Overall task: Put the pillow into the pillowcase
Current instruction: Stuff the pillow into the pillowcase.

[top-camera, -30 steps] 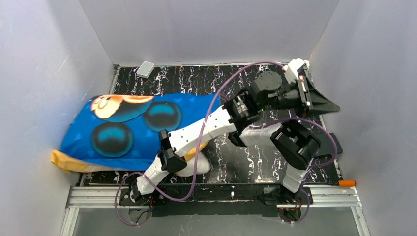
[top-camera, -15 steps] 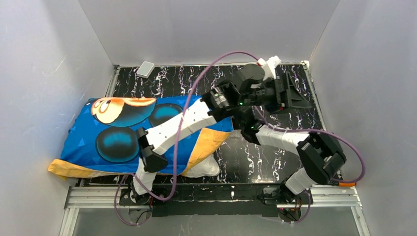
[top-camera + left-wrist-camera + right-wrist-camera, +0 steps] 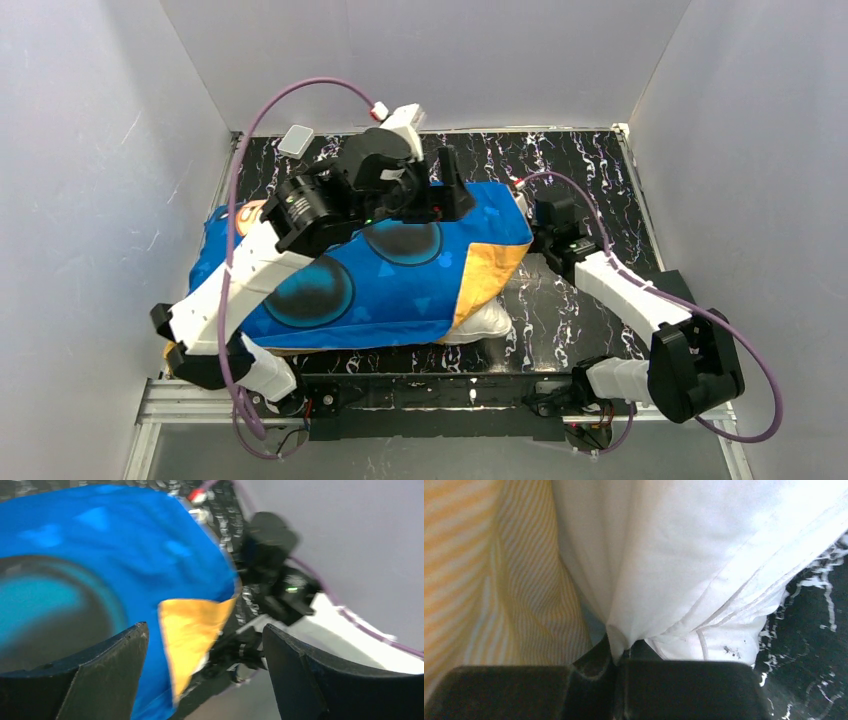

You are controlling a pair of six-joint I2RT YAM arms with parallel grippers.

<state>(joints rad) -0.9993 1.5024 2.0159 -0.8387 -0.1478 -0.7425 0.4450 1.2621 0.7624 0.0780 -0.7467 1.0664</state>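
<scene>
The blue pillowcase (image 3: 400, 280) lies across the table, its orange flap (image 3: 488, 275) turned back at the right end. A white corner of the pillow (image 3: 482, 326) pokes out below the flap; the rest is hidden inside. My left gripper (image 3: 455, 195) hovers over the case's back right part, open with nothing between its fingers; its wrist view shows the blue pillowcase (image 3: 100, 555) and orange flap (image 3: 192, 625) below the left gripper (image 3: 205, 627). My right gripper (image 3: 540, 222) is at the case's right edge. The right gripper (image 3: 621, 660) is shut on a fold of the white pillow (image 3: 699, 555), beside the striped orange lining (image 3: 484, 580).
A small pale box (image 3: 297, 139) sits at the back left corner of the black marbled table (image 3: 590, 160). Grey walls close in on the left, back and right. A metal rail (image 3: 450, 395) runs along the near edge.
The left gripper opened and its arm swung from the right side to over the pillowcase. The pillowcase and pillow shifted right. The right arm drew back to the right with the case's right edge, still shut.
</scene>
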